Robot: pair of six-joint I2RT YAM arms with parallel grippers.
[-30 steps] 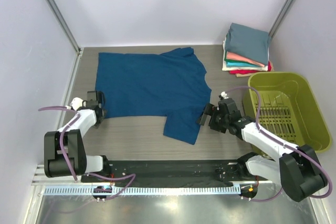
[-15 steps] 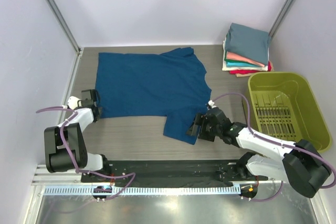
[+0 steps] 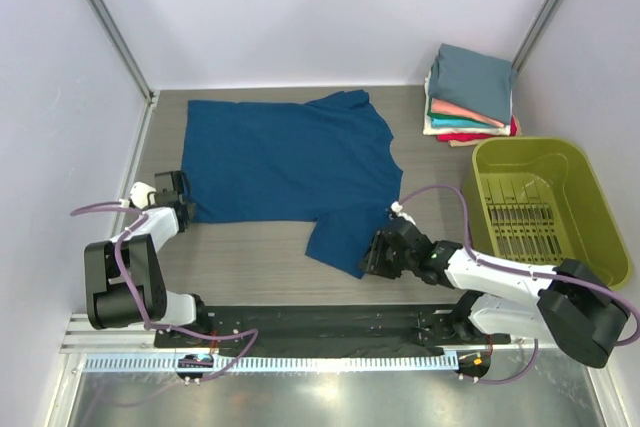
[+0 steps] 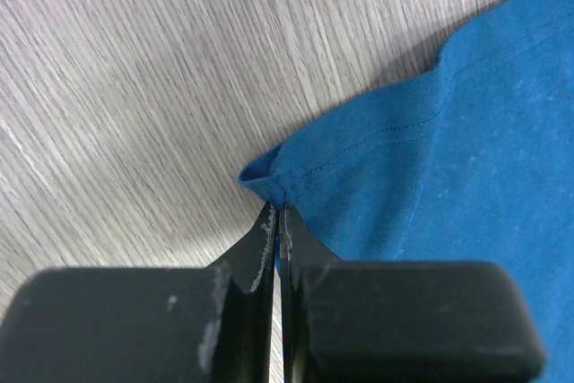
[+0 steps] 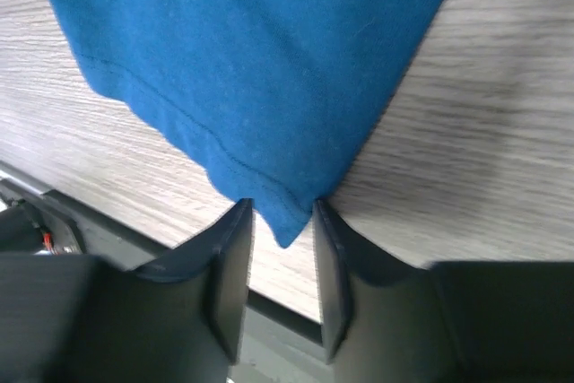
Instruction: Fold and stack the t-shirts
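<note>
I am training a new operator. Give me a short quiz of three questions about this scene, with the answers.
1. True or false: the left pincer is shut on a corner of the blue t-shirt.
2. Which lies on top of the stack? A red shirt, B slate-teal shirt, C white shirt.
3. Fill in: the right pincer is ___ around the sleeve tip.
Key: 1 true; 2 B; 3 open.
</note>
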